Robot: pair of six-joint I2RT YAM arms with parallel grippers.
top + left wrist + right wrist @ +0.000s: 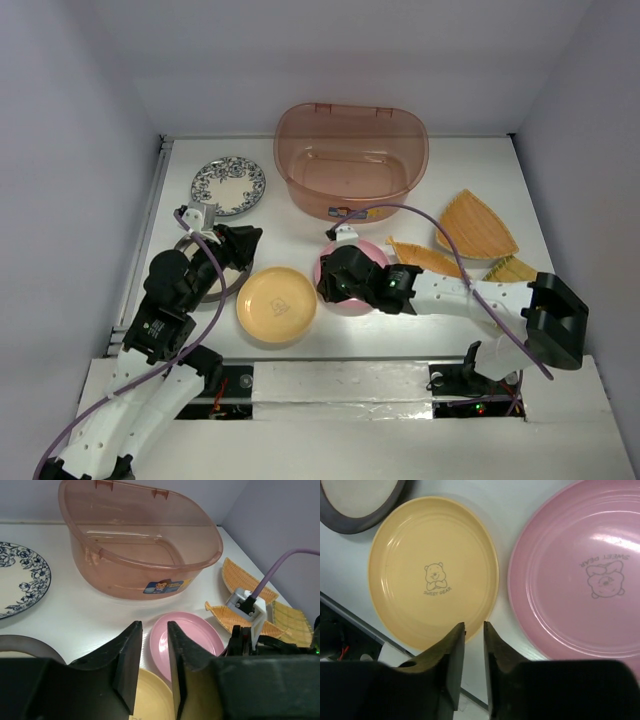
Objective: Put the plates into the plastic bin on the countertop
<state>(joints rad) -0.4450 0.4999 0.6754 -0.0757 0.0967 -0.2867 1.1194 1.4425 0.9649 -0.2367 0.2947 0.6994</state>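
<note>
Pinkish bin (352,196), 12 o'clock: empty, nil done. Yellow plate (277,303), pink plate (580,575), floral plate (229,185), fan plates (477,224) all outstanding. L gripper (152,665), R gripper (474,650): fingers a slit apart, nothing held.

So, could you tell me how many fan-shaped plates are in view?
3, right of centre: rear fan plate, middle fan plate, front fan plate partly under the right arm.

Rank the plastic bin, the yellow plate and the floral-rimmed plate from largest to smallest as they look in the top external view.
1. plastic bin, clearly largest.
2. yellow plate.
3. floral-rimmed plate, which looks only slightly smaller. It lies farther from the camera, so its rank against the yellow plate is unsure.
</note>
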